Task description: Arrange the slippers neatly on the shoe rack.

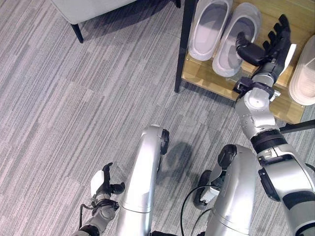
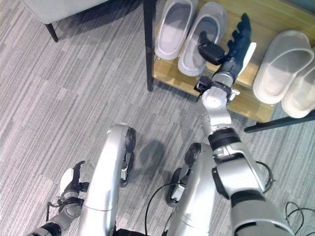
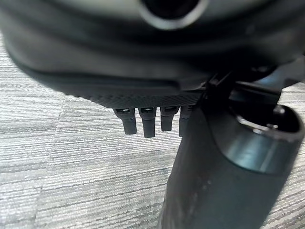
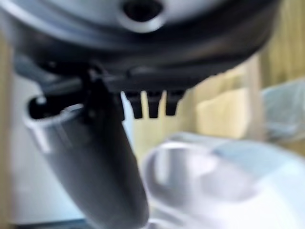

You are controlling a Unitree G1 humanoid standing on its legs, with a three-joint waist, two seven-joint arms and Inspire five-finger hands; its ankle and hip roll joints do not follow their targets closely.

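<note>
A pair of grey slippers (image 1: 210, 27) (image 1: 239, 38) lies side by side, toes away from me, at the left end of the wooden shoe rack (image 1: 206, 74). Another pair (image 2: 278, 66) (image 2: 303, 93) lies further right on the same shelf. My right hand (image 1: 273, 45) hovers open over the shelf between the two pairs, fingers straight. Its thumb is spread toward the nearer slipper of the left pair, and the hand holds nothing. A pale slipper (image 4: 214, 183) shows just past the thumb in the right wrist view. My left hand (image 1: 105, 185) hangs low over the carpet, open and empty.
The rack's black post (image 1: 184, 44) stands at its left front corner, and a dark bar (image 2: 275, 123) crosses the floor at its right. A grey seat with a black leg (image 1: 77, 32) stands at the back left. Striped grey carpet (image 1: 74, 108) covers the floor.
</note>
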